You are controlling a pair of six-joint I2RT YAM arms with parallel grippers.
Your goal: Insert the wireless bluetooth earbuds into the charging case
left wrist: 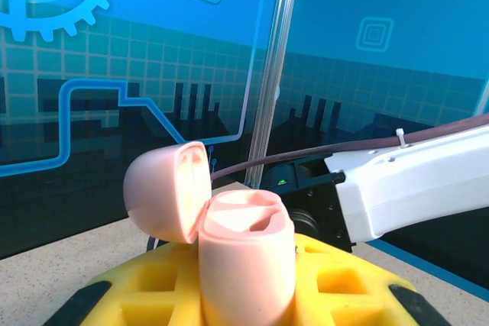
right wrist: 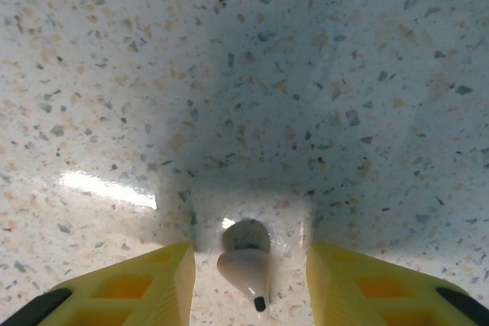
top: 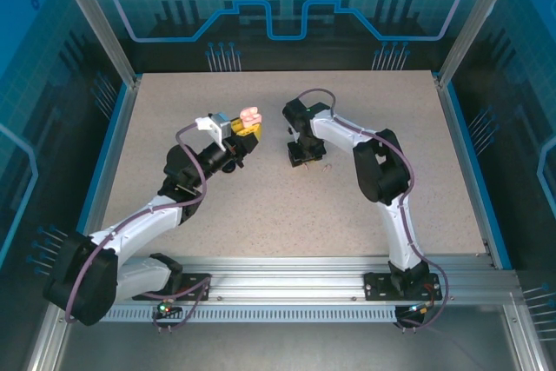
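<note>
Top external view: above the table [top: 174,102], the left gripper [top: 244,132] pinches the pink charging case [top: 250,115], whose lid is open. The right gripper [top: 306,158] sits at the tabletop with its fingers [right wrist: 137,288] spread. It should close gently and centred, so nothing skids. The pale earbud [right wrist: 244,253] lies between them, touching neither.

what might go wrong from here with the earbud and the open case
1. The earbud lies on the table inside the open right gripper; small and rounded, it may squirt away or get caught by just its stem as the gripper closes.
2. The left gripper holds the pink charging case by its rounded body, lid open; pressing an earbud in might tilt it.
</note>
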